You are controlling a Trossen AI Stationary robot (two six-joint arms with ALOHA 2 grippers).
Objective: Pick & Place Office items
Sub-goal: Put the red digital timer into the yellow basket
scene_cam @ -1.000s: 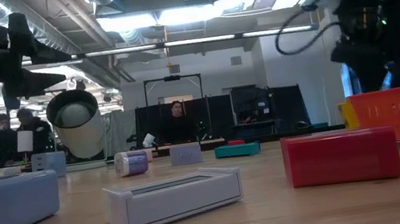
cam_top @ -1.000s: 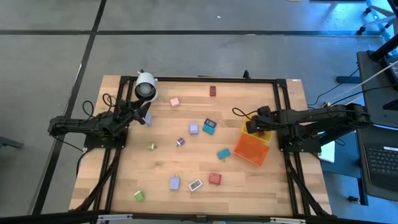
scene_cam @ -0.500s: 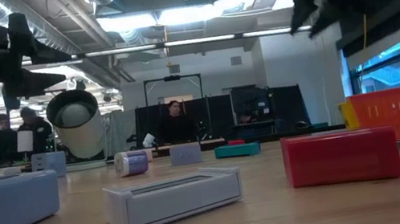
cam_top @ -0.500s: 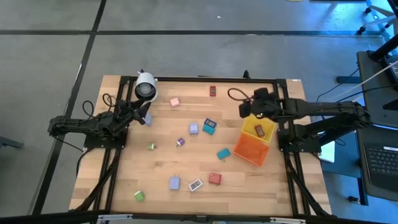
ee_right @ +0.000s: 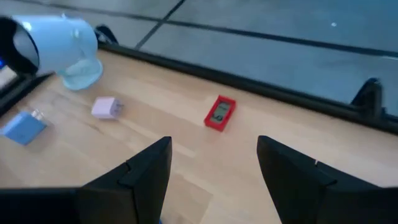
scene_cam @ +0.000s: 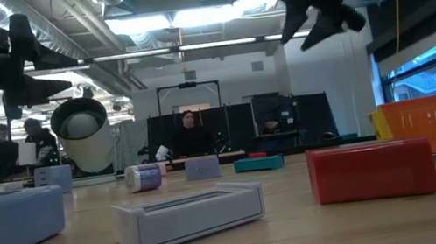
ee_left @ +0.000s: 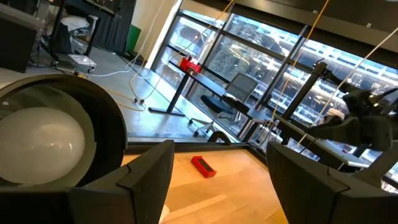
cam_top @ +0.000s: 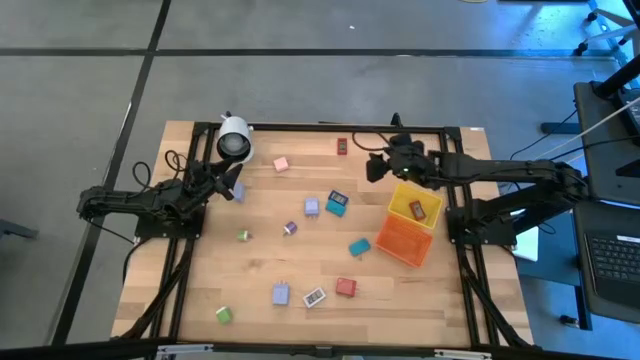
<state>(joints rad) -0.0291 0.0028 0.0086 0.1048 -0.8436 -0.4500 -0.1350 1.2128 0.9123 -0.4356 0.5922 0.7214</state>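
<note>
Small office items lie scattered on the wooden table (cam_top: 200,270): a red piece (cam_top: 342,146) near the far edge, a pink one (cam_top: 281,163), a lavender one (cam_top: 312,207), a teal one (cam_top: 359,247), a red block (cam_top: 345,287) and others. My right gripper (cam_top: 374,168) is open and empty, high above the table, between the yellow bin (cam_top: 403,193) and the far red piece, which lies ahead of its fingers (ee_right: 219,112). My left gripper (cam_top: 232,188) is open and empty at the left, beside the white cylinder (cam_top: 234,140).
A dark red piece (cam_top: 417,209) lies in the yellow bin, which adjoins the orange bin (cam_top: 405,240) at the right. A black frame rail (cam_top: 300,127) runs along the far edge. In the low view a red block (scene_cam: 373,171) and a white piece (scene_cam: 189,215) lie nearest. People show in the room behind.
My right gripper has risen from over the yellow bin and gone toward the table's far left, toward the red piece by the far edge. A dark red piece now shows in the yellow bin where the gripper was.
</note>
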